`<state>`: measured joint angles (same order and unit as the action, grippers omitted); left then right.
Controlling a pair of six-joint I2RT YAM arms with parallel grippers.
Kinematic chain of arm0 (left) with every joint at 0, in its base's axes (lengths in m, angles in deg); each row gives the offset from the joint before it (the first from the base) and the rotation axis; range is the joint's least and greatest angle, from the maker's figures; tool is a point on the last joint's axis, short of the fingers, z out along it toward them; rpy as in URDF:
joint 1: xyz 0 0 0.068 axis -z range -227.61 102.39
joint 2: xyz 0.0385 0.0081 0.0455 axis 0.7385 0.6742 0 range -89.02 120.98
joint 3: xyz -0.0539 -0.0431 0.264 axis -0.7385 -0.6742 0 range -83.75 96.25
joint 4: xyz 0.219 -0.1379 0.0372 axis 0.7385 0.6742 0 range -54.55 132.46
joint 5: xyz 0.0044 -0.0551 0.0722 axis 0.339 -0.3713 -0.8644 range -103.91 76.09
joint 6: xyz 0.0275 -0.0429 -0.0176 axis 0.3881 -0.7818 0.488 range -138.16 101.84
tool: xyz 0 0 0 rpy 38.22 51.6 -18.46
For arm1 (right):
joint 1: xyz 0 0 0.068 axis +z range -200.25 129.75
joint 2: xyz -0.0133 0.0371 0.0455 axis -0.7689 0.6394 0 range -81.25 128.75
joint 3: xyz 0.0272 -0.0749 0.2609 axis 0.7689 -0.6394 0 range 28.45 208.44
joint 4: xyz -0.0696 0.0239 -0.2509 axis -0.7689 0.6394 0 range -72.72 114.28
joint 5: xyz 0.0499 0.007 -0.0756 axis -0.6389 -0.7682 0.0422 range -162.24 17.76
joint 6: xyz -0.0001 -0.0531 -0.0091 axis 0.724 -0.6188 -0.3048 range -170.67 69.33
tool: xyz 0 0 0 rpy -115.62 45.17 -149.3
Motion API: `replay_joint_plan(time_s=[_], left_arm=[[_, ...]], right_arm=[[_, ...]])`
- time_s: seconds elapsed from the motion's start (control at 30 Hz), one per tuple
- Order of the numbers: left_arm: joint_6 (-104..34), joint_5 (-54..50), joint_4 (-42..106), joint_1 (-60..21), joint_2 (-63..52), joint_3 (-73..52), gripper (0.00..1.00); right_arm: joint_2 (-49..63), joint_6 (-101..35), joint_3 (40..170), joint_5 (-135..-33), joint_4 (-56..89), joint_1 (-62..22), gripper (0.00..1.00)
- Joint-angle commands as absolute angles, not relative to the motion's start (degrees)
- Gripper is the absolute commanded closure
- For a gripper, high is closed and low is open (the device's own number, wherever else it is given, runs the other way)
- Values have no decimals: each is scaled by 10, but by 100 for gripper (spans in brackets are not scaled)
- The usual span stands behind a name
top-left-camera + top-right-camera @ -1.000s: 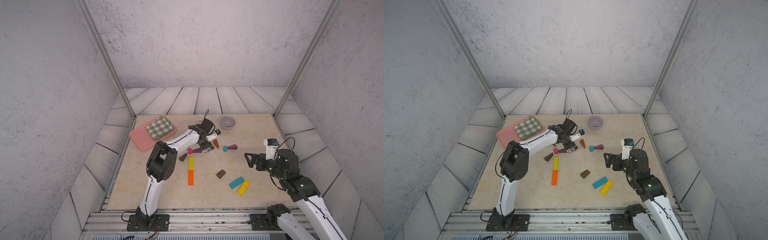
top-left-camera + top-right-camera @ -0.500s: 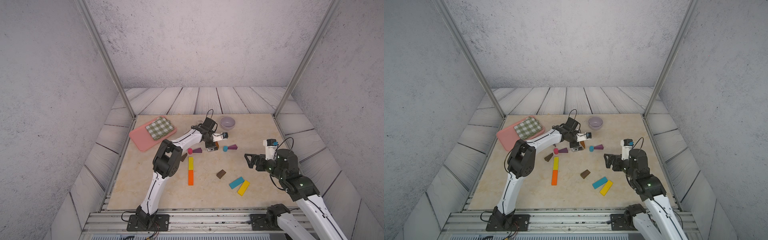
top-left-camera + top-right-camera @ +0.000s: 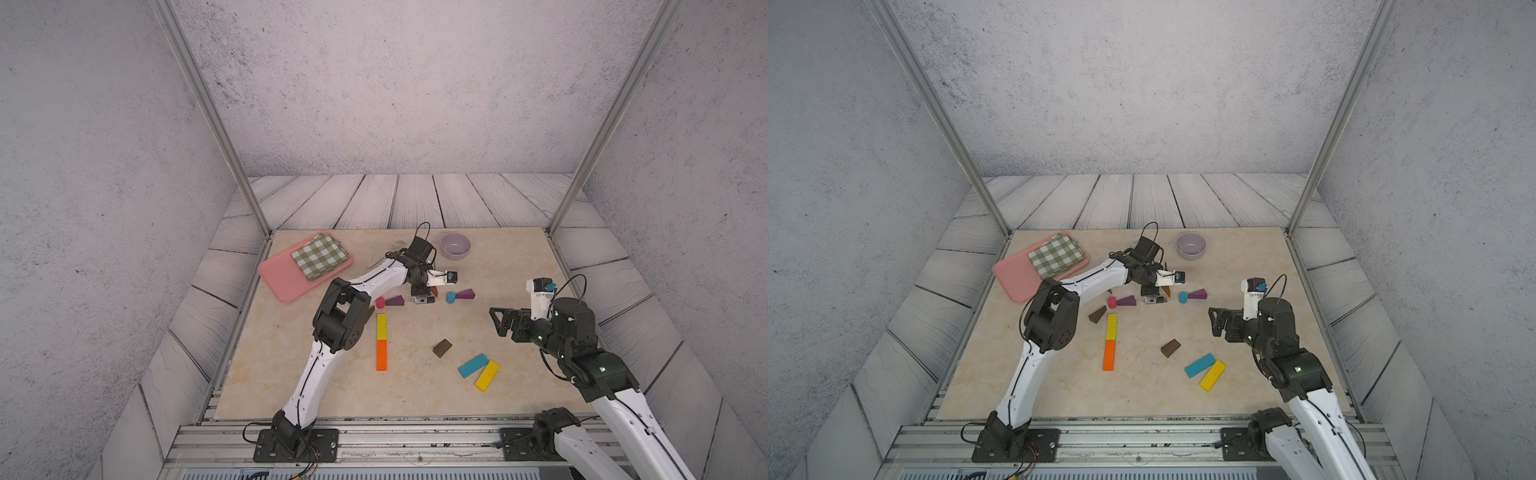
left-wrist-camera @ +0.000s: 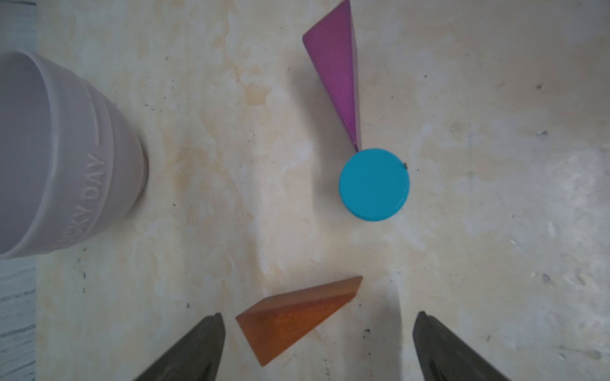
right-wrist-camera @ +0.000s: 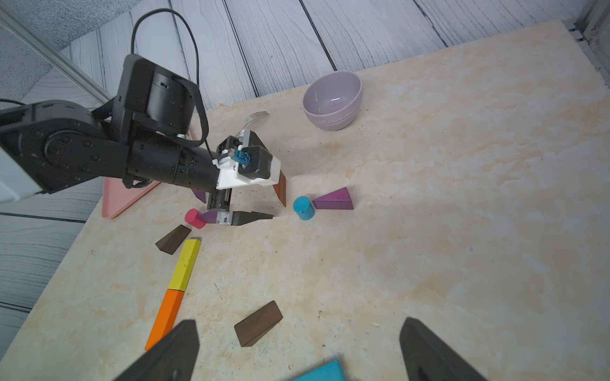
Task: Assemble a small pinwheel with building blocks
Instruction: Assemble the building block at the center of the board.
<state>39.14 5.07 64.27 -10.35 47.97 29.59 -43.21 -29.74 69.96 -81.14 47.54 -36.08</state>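
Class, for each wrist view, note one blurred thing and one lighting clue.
Left wrist view: the lilac bowl at the frame edge is soft, and the purple wedge casts a faint, diffuse shadow. Right wrist view: the blue bar nearest the lens is blurred; a small bright glint sits inside the lilac bowl.

Lilac bowl (image 3: pixel 455 254) sat near the back of the table (image 3: pixel 519 266), and a fork (image 5: pixel 255 117) lay nearby. Over at the back left, a folded checked cloth (image 3: pixel 319 256) was lying on a pink tray (image 3: pixel 282 284).
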Motion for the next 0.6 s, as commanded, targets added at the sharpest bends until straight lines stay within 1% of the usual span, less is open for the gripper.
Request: replay_joint_plan(time_s=[0.0, 0.07, 0.23, 0.4, 0.47, 0.57], left_arm=[[401, 49, 635, -109, 511, 323, 4], [395, 57, 634, -110, 517, 336, 4], [396, 64, 651, -111, 538, 370, 8], [397, 69, 666, -117, 538, 376, 19], [397, 68, 674, -117, 538, 375, 26], [392, 70, 680, -118, 538, 372, 28]], right_arm=[[-430, -303, 709, -801, 485, -360, 1], [-429, -303, 708, -798, 485, -361, 1], [-425, -304, 709, -795, 485, -360, 1], [-424, -305, 709, -793, 485, -361, 1], [-422, -305, 708, -793, 483, -360, 1], [-418, -305, 708, -794, 481, -360, 1]])
